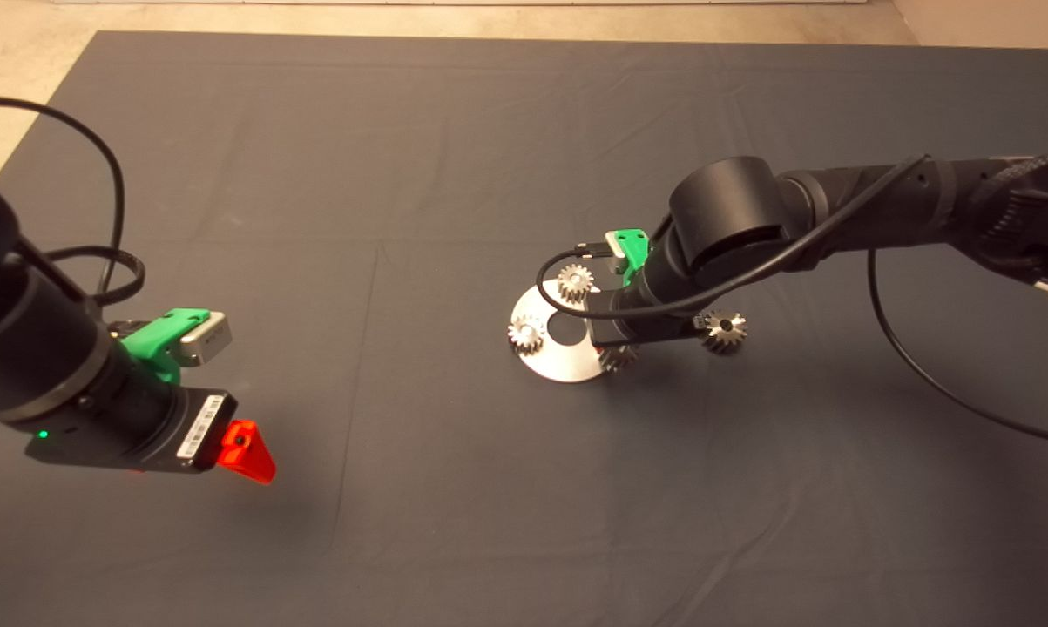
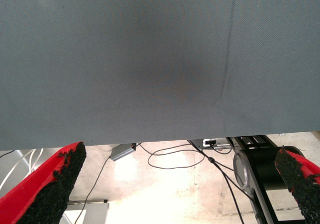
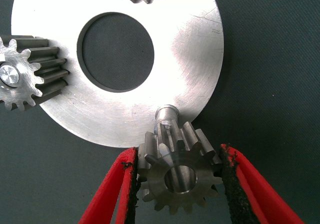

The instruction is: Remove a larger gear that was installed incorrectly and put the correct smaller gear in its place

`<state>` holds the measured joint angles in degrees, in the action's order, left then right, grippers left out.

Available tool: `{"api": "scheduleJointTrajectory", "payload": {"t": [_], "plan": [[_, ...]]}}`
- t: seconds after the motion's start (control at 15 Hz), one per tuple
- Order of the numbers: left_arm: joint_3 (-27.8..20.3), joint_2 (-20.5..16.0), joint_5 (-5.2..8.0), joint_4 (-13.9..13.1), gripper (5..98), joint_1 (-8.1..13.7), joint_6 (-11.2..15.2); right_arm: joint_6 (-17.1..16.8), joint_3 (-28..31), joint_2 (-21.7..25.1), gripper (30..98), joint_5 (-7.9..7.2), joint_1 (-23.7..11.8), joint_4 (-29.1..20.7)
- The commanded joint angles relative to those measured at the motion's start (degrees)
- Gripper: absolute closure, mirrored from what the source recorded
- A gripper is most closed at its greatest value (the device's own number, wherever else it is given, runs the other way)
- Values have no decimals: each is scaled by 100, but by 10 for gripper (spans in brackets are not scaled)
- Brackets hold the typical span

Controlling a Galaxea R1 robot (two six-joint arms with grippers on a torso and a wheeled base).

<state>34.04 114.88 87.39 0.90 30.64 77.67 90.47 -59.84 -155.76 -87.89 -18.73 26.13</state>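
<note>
The smaller gear (image 3: 179,176) sits between the right gripper (image 3: 179,184)'s two red fingers (image 3: 112,194), whose black pads press on its teeth from both sides, so the fingers are clamped on it. Its bore faces the wrist camera and its axis runs in line with a short steel pin (image 3: 166,114) standing at the edge of the round steel plate (image 3: 190,59); the gear is just off the pin's tip, tilted a little.

In the head view the gear (image 1: 618,355) shows at the plate's near rim, under the right arm. Two paler gears (image 1: 576,283) (image 1: 526,334) stand on pins on the same plate, around its centre hole. The larger gear (image 1: 725,329) lies on the mat just right of the plate, black hole up.

The counter is covered by a dark grey mat (image 1: 402,174) with light creases; pale floor shows beyond its far edge.

The left gripper (image 1: 246,451) hangs over the mat's left side, fingers (image 2: 50,189) spread apart, holding nothing; cables (image 2: 170,159) lie on the floor past the mat.
</note>
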Motion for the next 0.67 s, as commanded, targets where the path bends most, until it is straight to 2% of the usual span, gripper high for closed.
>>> {"api": "scheduleJointTrajectory", "payload": {"t": [0.0, 0.6], "plan": [[-11, -29, 516, 50, 54, -14, -6, -36, 9, -65, 902, -711, -96, 208], [-4, -14, 515, 50, 54, -14, -6, -135, -270, -285, 902, -711, -236, 200]]}}
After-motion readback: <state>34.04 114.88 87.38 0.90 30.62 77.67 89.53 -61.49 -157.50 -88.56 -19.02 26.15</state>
